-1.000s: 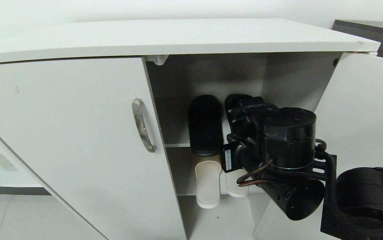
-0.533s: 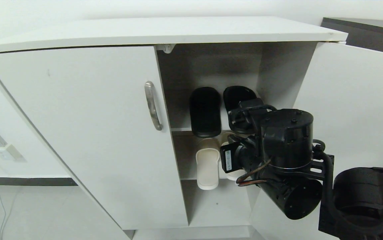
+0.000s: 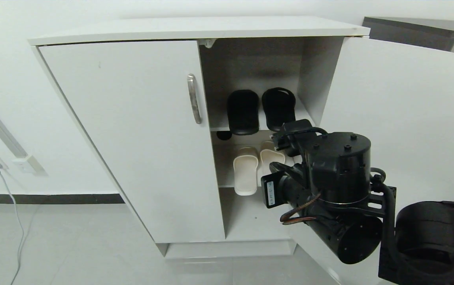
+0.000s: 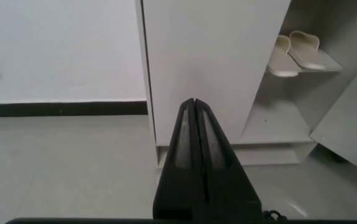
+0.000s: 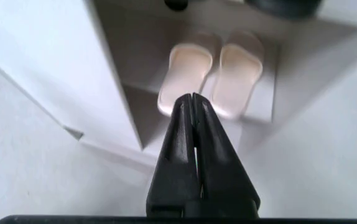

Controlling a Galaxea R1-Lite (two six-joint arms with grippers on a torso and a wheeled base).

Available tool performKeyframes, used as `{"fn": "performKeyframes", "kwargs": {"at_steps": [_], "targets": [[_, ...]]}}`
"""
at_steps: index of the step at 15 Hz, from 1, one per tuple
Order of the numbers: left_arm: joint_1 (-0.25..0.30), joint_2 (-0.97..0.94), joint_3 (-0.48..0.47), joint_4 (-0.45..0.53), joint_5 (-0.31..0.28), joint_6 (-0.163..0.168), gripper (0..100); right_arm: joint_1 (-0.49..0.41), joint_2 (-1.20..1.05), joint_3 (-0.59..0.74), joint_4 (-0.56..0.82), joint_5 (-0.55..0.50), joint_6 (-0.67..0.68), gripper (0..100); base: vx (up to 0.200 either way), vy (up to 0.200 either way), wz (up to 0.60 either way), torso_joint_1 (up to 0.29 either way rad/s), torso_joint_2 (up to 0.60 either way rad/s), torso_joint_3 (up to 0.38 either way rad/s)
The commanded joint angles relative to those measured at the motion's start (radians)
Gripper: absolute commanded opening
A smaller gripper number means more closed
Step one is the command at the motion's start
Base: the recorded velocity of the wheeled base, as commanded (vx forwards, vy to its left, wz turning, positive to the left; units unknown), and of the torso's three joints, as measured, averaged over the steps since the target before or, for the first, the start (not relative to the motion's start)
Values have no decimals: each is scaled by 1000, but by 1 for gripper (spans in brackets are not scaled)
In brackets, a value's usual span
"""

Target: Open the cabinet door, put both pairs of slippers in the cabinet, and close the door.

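**Both pairs of slippers on the shelves, one door hanging open**

So the cabinet (image 3: 195, 29) has its right door (image 3: 401, 111) swung wide open. The left door (image 3: 132, 130) is shut, with its metal handle (image 3: 194, 99) upright near the inner edge.

The black slippers (image 3: 243, 111) sit side by side on the upper shelf. The cream slippers (image 3: 246, 174) sit side by side on the shelf right below. In each pair, the left slipper pokes a bit past the front edge of its shelf.

The right end effector (image 5: 193, 96) has its fingers pressed together with nothing between them. It's out in front of the open side, aimed at the cream pair but well apart from it.

The left end effector (image 4: 194, 101) is also pinched together and empty. It's low over the floor (image 3: 72, 245), facing the shut door and not touching it.
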Motion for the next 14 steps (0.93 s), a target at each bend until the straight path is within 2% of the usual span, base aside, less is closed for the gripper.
{"fn": "performKeyframes", "kwargs": {"at_steps": [1,4,14], "targets": [[0,0,0,0,0,0,0,2,3,0,-1,0,0,0,-200,0,0,2,2,2],[0,0,0,0,0,0,0,0,5,0,-1,0,0,0,-200,0,0,1,4,1],[0,0,0,0,0,0,0,2,5,8,-1,0,0,0,0,0,0,0,0,0]]}}
